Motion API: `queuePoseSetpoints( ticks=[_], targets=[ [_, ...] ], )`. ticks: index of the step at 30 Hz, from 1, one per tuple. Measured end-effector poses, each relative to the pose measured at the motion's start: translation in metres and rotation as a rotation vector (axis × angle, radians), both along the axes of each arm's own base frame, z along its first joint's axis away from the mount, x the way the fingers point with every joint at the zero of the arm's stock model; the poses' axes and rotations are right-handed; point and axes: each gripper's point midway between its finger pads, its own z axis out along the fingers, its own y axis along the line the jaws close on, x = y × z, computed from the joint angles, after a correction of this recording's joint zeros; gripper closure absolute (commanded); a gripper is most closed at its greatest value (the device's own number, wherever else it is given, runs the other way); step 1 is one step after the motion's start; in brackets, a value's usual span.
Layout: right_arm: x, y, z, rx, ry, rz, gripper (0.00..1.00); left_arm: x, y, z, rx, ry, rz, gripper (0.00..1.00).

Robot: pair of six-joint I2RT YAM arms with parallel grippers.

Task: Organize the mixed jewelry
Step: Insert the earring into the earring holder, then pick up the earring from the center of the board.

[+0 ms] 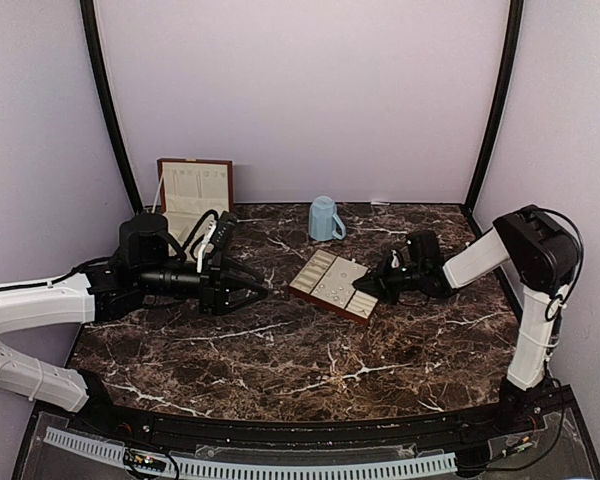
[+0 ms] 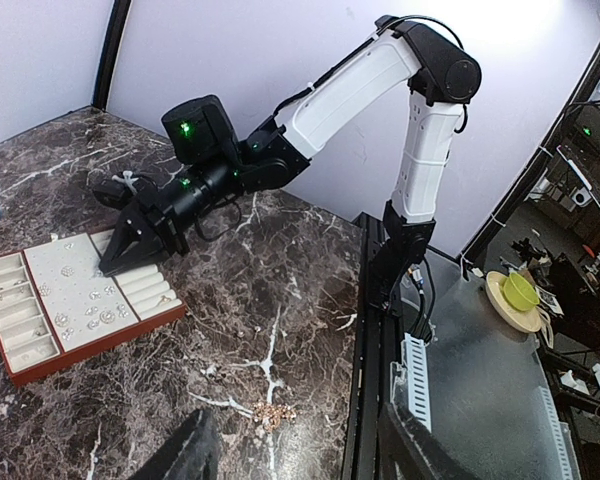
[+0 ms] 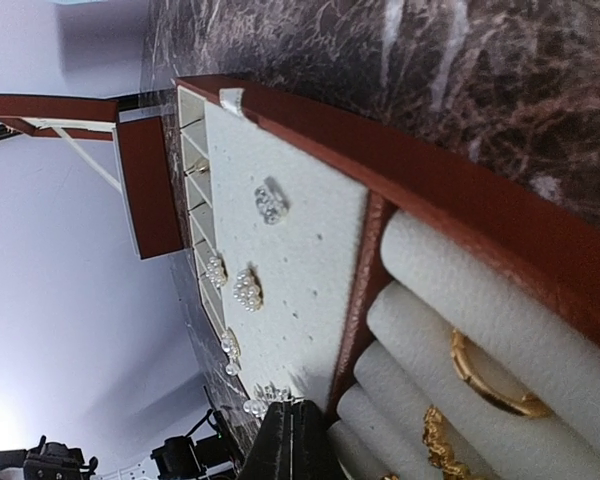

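The mixed jewelry [image 2: 88, 316] lies as small pearly and glinting pieces on the cream pad of the brown-edged tray [image 1: 305, 287]. In the right wrist view a pearl cluster [image 3: 247, 288] and a clear sparkling piece [image 3: 270, 200] rest on the pad. A gold ring [image 3: 490, 378] sits in the ring rolls. My right gripper [image 3: 300, 418] is shut, its tips on the pad right beside a sparkling piece [image 3: 268, 393]. It reaches over the tray's right end [image 1: 362, 288]. My left gripper [image 1: 256, 291] hovers open left of the tray. A small gold cluster [image 2: 272, 413] lies on the marble in front of the tray.
A light-blue mug [image 1: 325, 219] stands behind the tray. The reddish-brown wooden box [image 1: 193, 190] stands open at the back left, close behind the left arm. The marble table [image 1: 300, 360] ends at a black rail along the near edge [image 1: 310, 430].
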Motion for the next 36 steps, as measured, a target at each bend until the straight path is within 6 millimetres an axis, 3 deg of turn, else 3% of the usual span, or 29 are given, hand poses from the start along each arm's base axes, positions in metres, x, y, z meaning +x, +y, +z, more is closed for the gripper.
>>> queuePoseSetpoints(
  ticks=[6,21,29,36],
  targets=[
    [0.004,-0.008,0.006,-0.086,-0.016,-0.012,0.83,0.000,0.000,0.000,0.000,0.000,0.000,0.43],
    [0.009,-0.015,0.022,-0.251,-0.106,0.028,0.85,0.007,0.007,0.004,0.011,-0.040,0.053,0.41],
    [0.005,-0.009,0.055,-0.290,-0.227,0.043,0.82,0.050,0.040,0.009,0.006,-0.037,0.221,0.39],
    [-0.004,-0.018,0.100,-0.351,-0.389,0.030,0.77,0.080,0.058,-0.010,0.040,0.027,0.323,0.37]
  ],
)
